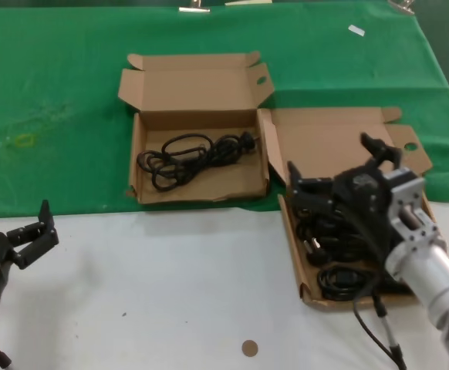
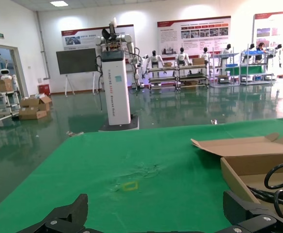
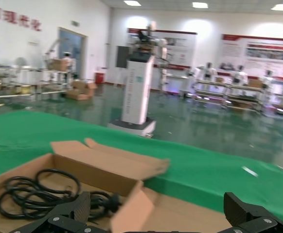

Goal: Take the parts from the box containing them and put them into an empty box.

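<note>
- Near front-left, over white table (image 1: 170,285): left gripper (image 1: 33,231), fingers spread, holding nothing.
- Right gripper (image 1: 336,173) spread wide above the box containing them (image 1: 311,297), black cables (image 1: 340,279) inside.
- Farther back on green cloth (image 1: 55,92): the other box (image 1: 251,187), already holding one cable bundle (image 1: 190,156).

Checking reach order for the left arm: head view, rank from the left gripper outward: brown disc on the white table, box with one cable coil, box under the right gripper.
From the left gripper:
1. Box with one cable coil, ahead on the green cloth.
2. Brown disc, on the white table toward the right.
3. Box under the right gripper, far right.
</note>
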